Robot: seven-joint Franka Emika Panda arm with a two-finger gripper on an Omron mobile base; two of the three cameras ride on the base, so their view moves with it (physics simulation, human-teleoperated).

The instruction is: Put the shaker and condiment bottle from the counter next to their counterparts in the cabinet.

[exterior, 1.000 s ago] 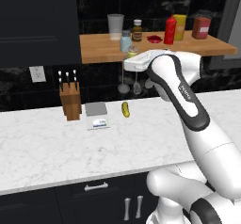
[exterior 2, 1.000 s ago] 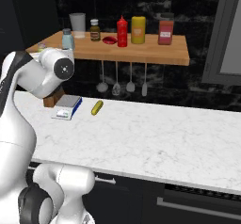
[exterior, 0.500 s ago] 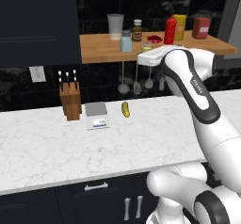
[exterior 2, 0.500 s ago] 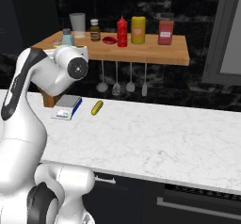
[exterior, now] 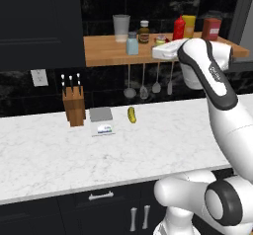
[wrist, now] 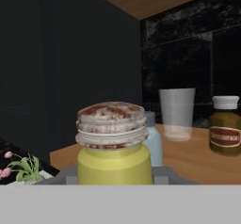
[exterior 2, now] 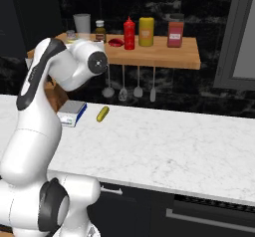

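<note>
My gripper (wrist: 113, 177) is shut on the shaker (wrist: 113, 145), an olive-yellow cylinder with a pinkish-tan top, held upright. In the left base view the gripper (exterior: 157, 45) hovers over the cabinet shelf (exterior: 106, 55), just right of the pale blue shaker (exterior: 132, 44). That blue shaker (wrist: 154, 143) stands close behind the held one in the hand view. The red condiment bottle (exterior: 179, 28) stands on the shelf beside the wide yellow bottle (exterior: 189, 25), and both bottles (exterior 2: 129, 33) (exterior 2: 146, 31) also show in the right base view.
On the shelf stand a clear cup (exterior: 121, 27), a brown jar (exterior: 144, 31) and a red boxy jar (exterior: 211, 28). Utensils (exterior: 143, 83) hang below it. The marble counter (exterior: 148, 150) holds a knife block (exterior: 73, 105), a grey scale (exterior: 101, 115) and a yellow banana (exterior: 131, 114).
The arm has lifted the hand with the shaker a little and moved it right in the left base view, away from the blue shaker. The grip has stayed shut.
</note>
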